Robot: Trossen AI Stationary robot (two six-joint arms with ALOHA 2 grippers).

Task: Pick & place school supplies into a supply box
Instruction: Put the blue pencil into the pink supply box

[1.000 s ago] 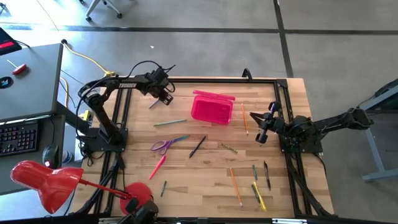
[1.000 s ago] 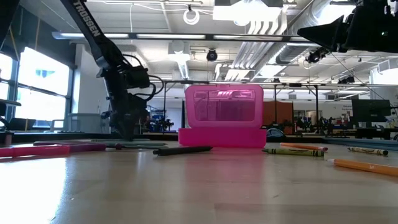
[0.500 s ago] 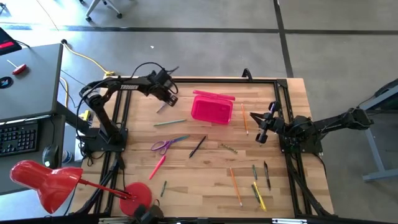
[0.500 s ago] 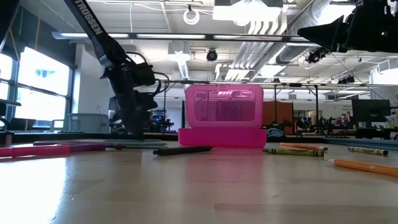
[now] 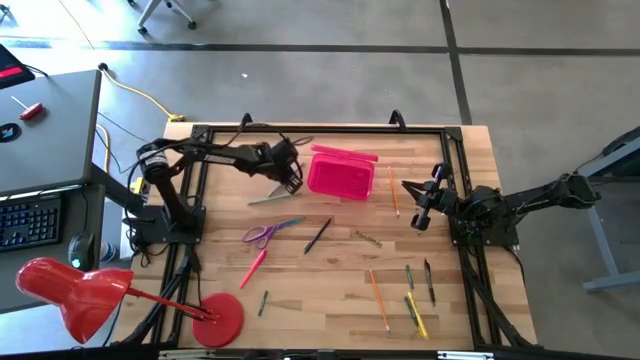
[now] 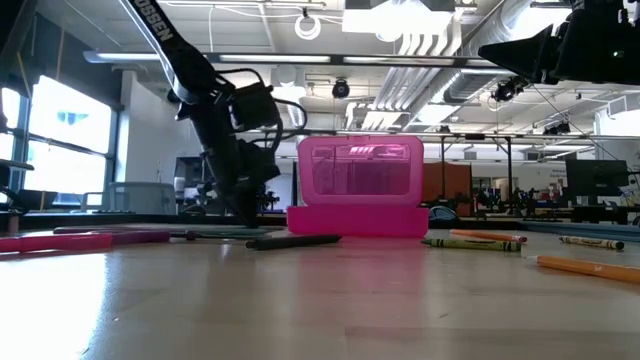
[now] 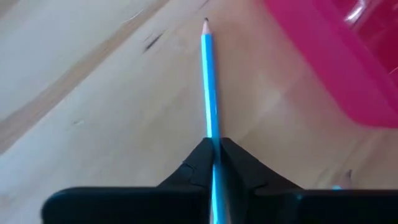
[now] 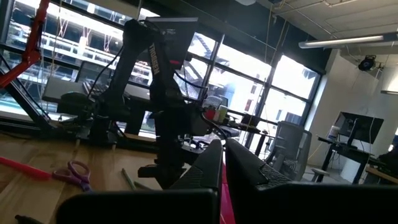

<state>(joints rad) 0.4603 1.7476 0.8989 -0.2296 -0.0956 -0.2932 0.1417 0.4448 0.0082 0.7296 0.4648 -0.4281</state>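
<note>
My left gripper (image 5: pixel 292 182) (image 6: pixel 245 212) stands just left of the open pink supply box (image 5: pixel 341 174) (image 6: pixel 355 220) (image 7: pixel 336 59) and is shut on a blue pencil (image 7: pixel 209 74) (image 5: pixel 277 188). The other school supplies lie flat on the wooden table: a green pencil (image 5: pixel 273 197), purple scissors (image 5: pixel 266 233), a pink pen (image 5: pixel 253 268), a black pen (image 5: pixel 317 235), an orange pencil (image 5: pixel 393 192) and several more at the near right (image 5: pixel 410 295). My right gripper (image 5: pixel 410 188) (image 8: pixel 222 155) waits shut above the table's right side. My left gripper pinches the blue pencil's shaft (image 7: pixel 212 127) between its two fingers. The pencil lies along the fingers and runs out ahead of them, sharpened tip (image 7: pixel 206 23) foremost. The fingers slant down from the table's left. I cannot tell whether the tip touches the table.
A red desk lamp (image 5: pixel 70 292) with a round base (image 5: pixel 220 318) stands at the near left corner. The box's lid (image 5: pixel 343 153) stands up on its far side. A black frame rail (image 5: pixel 320 128) runs along the table's far edge. A grey desk (image 5: pixel 45 120) stands left of the table.
My left gripper has swung toward the table's right, from the far left up to the pink box, and has rolled a little. The blue pencil has gone along with it.
</note>
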